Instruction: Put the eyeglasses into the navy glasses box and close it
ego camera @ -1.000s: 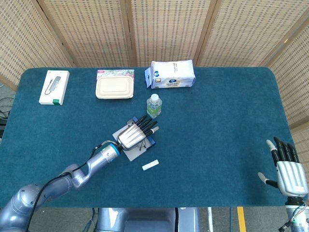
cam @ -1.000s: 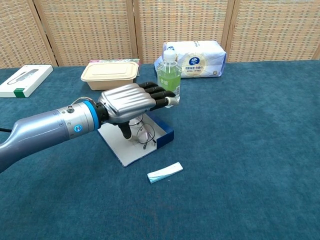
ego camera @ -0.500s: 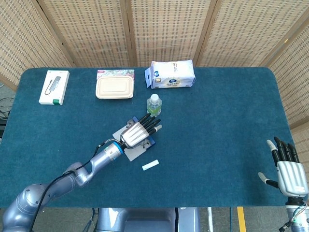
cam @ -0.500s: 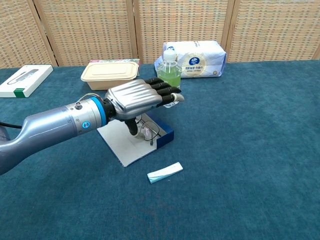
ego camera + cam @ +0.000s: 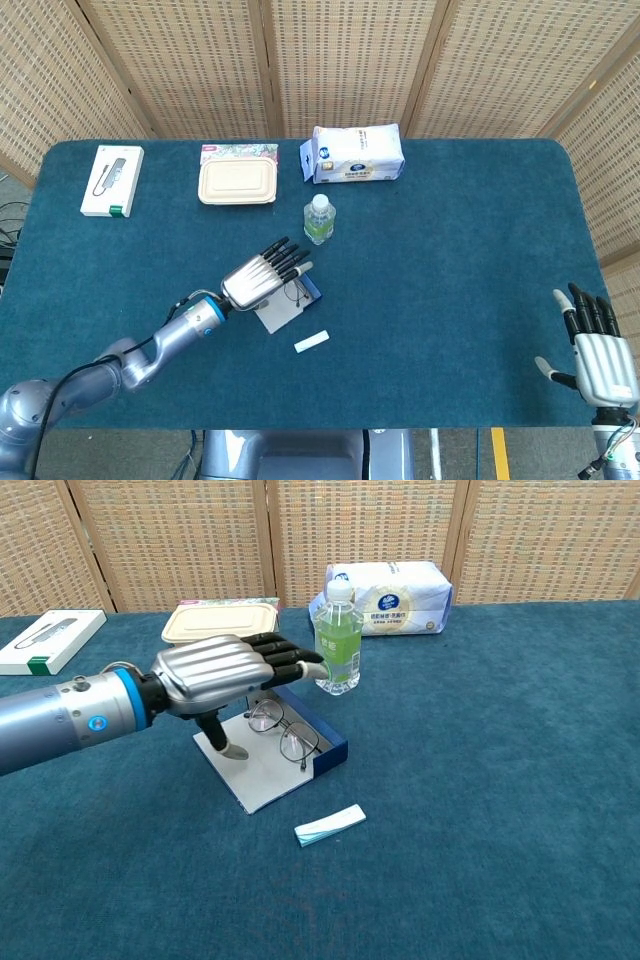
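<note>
Bright, even overhead light (soft shadows only), sharp pics, slight glare on left hand (image 5: 215, 670).

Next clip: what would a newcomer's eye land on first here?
The silver left hand, open, fingers stretched out above the open navy glasses box at table centre. The eyeglasses lie in that box. Just behind stands a green bottle.

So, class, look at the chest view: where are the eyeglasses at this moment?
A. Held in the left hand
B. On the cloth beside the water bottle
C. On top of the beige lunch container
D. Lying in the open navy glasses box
D: the eyeglasses lie in the open navy glasses box, and the left hand above them holds nothing.
</note>
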